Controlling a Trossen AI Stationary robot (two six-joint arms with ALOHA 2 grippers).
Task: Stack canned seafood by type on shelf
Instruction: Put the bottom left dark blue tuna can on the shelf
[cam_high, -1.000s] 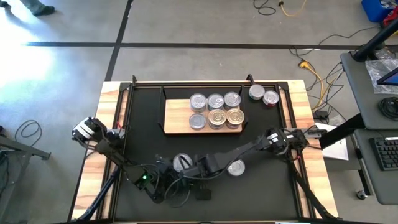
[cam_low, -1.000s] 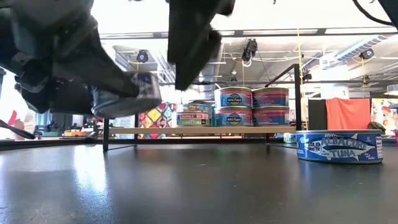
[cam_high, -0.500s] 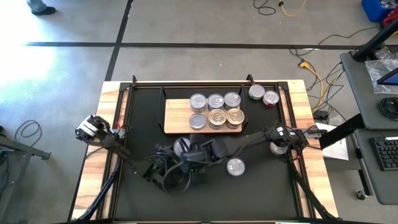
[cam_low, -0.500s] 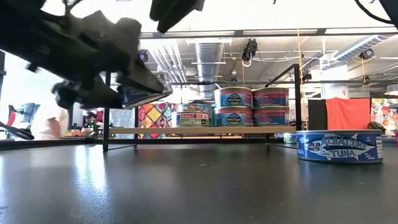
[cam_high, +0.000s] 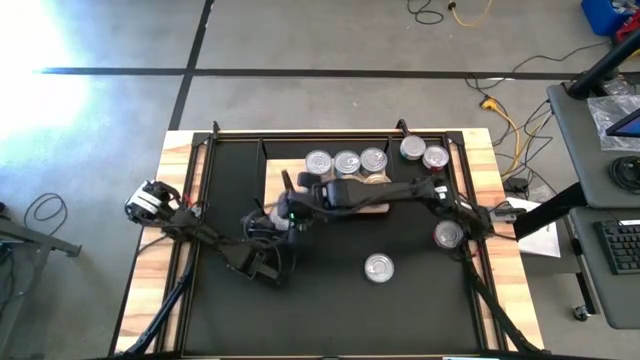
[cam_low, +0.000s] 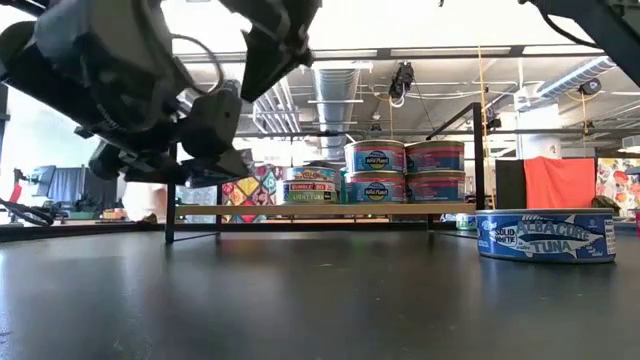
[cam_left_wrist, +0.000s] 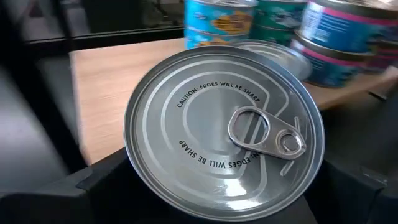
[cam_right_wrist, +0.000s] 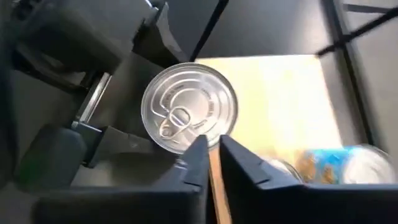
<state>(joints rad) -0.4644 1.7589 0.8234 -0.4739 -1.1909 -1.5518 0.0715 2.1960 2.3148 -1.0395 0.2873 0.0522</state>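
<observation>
My left gripper (cam_high: 280, 218) holds a silver tin of canned seafood (cam_left_wrist: 224, 130) with a pull tab, in the air by the near left corner of the shelf (cam_high: 277, 170), a light-wood board. My right gripper (cam_right_wrist: 211, 146) hangs shut just above that tin (cam_right_wrist: 189, 115), touching nothing. Several tins (cam_high: 346, 163) stand on the shelf's right two thirds, some stacked two high (cam_low: 405, 172). Two tins (cam_high: 378, 267) (cam_high: 447, 235) rest on their bases on the black mat. My left gripper pinches the tin's round side wall (cam_left_wrist: 134, 171) between its two fingers (cam_left_wrist: 102, 183), one on each side. The fingers come nearly level from the table's near left. The tin is lifted clear of the mat, its top tilted toward the wrist camera.
Two more tins (cam_high: 423, 152) stand on the mat beyond the shelf's far right corner. A thin black frame (cam_high: 330, 133) runs along the table's edges. A blue tuna tin (cam_low: 545, 235) lies low at the right in the low view. The shelf's left third is bare wood.
My left gripper has carried the tin from the mat's near middle toward the far edge, up to the shelf's near left corner. My right gripper has drawn away from beside the tin, risen and gone toward the far edge, over the shelf.
</observation>
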